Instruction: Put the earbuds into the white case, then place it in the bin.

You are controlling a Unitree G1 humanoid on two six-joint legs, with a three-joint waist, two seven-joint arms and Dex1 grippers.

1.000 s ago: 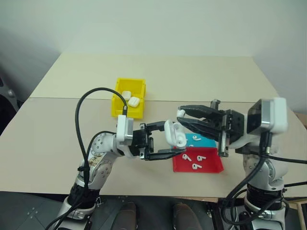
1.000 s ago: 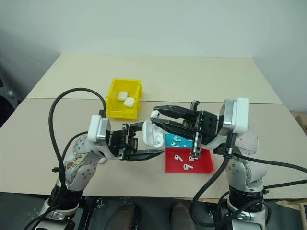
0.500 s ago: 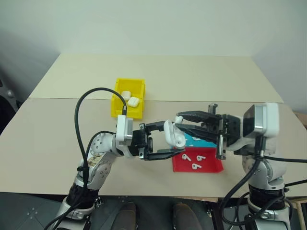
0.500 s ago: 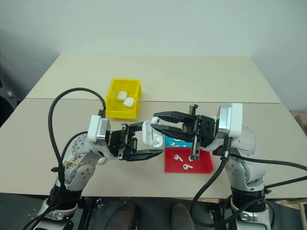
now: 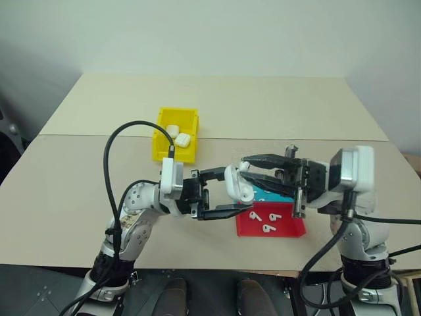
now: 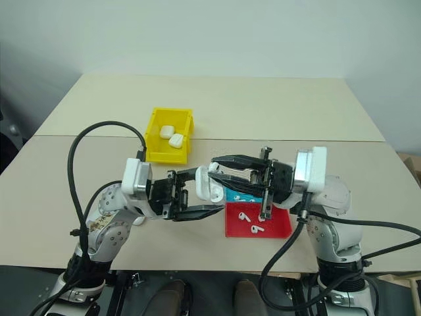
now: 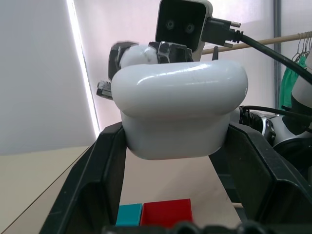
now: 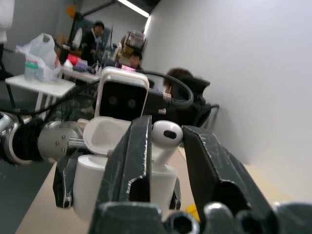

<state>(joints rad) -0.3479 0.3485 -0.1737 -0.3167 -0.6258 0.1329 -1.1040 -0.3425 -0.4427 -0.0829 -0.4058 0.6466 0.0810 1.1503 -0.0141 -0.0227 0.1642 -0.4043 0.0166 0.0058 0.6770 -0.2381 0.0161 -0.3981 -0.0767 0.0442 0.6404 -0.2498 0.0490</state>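
two cases (image 5: 178,135) in yellow bin (image 5: 162,147)

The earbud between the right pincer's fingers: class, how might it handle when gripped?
The earbud looks glossy and rounded, so it likely slips easily. It is tiny beside the white case, so probably very light. Its thin stem may twist between the right pincer.

Beige table (image 5: 92,164) made of two slabs with a seam running across. Yellow bin (image 5: 176,135) sitting right at that seam with two white cases inside. Closer in, red tray (image 5: 271,222) with loose earbuds (image 5: 266,217), teal tray (image 5: 275,192) touching its far edge.
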